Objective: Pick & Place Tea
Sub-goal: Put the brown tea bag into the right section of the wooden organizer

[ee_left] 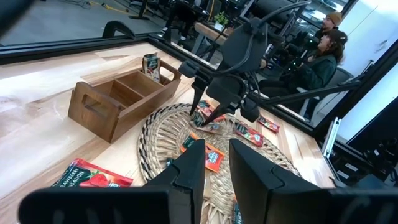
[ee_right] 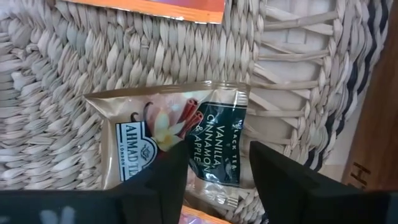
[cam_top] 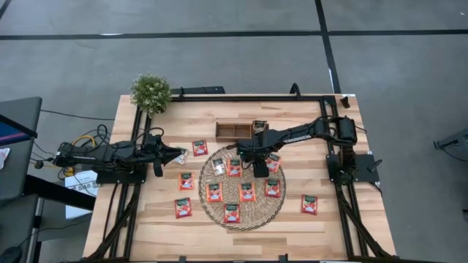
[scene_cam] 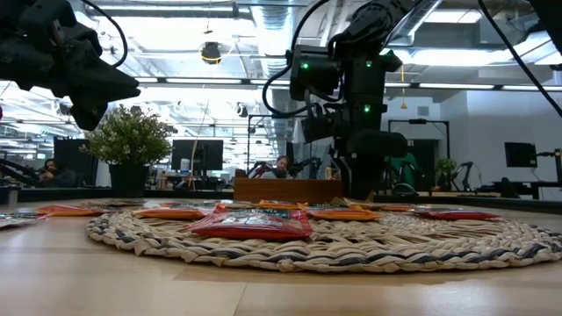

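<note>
Several red-orange tea sachets (cam_top: 247, 192) lie flat on the round straw mat (cam_top: 219, 212) and on the table around it. A beige sachet (ee_right: 180, 134) lies on the mat. My right gripper (ee_right: 217, 149) comes down over the mat (cam_top: 260, 172), open, one finger on each side of that sachet's near end. One more sachet (ee_left: 150, 64) stands in the wooden tray (ee_left: 118, 102). My left gripper (ee_left: 216, 146) is slightly open and empty, raised above the table left of the mat (cam_top: 178, 155). My right gripper points down, and its fingers (ee_right: 171, 168) stand across one end of the beige sachet (ee_right: 214, 171), which lies flat on the mat. I cannot tell whether they touch it.
The tray (cam_top: 235, 131) stands just beyond the mat's far rim, close to my right arm. A potted plant (cam_top: 151, 91) is at the far left corner. Loose red sachets (cam_top: 309, 204) lie on bare wood right and left of the mat. People sit in the room beyond (ee_left: 323, 53).
</note>
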Controlling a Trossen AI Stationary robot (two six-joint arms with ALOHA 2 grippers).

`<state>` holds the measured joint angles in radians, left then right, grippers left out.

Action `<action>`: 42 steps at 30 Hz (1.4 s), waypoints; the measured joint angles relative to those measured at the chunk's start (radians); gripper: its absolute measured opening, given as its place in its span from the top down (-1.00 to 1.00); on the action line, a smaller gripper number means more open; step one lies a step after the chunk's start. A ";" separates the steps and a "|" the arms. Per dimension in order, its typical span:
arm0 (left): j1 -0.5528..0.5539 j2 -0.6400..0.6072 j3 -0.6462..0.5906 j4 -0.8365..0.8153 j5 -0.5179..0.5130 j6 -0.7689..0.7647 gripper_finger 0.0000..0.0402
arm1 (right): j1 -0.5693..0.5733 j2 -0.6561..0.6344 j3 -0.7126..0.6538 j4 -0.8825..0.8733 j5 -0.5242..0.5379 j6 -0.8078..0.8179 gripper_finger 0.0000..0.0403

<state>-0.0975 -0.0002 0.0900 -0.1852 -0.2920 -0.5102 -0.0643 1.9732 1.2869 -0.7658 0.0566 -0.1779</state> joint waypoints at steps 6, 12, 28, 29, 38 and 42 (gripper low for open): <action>0.000 0.000 0.000 0.000 0.000 0.000 0.68 | -0.003 0.000 0.000 0.005 -0.009 0.006 0.46; 0.000 0.000 0.000 0.000 0.000 0.001 0.68 | 0.000 0.000 0.000 0.005 -0.010 0.006 0.68; 0.000 0.000 0.000 0.000 0.000 0.001 0.68 | 0.008 0.004 0.133 -0.189 -0.001 0.005 0.97; 0.000 0.000 0.000 0.000 0.000 0.001 0.68 | 0.011 0.004 0.148 -0.211 0.002 0.005 0.97; 0.000 0.000 0.000 0.000 0.000 0.001 0.68 | 0.042 0.002 0.321 -0.382 0.166 -0.016 0.99; 0.000 0.000 0.000 0.000 0.000 0.001 0.68 | 0.038 0.002 0.345 -0.388 0.371 -0.025 0.99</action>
<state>-0.0975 -0.0002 0.0898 -0.1856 -0.2920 -0.5091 -0.0267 1.9755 1.6318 -1.1540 0.4275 -0.2028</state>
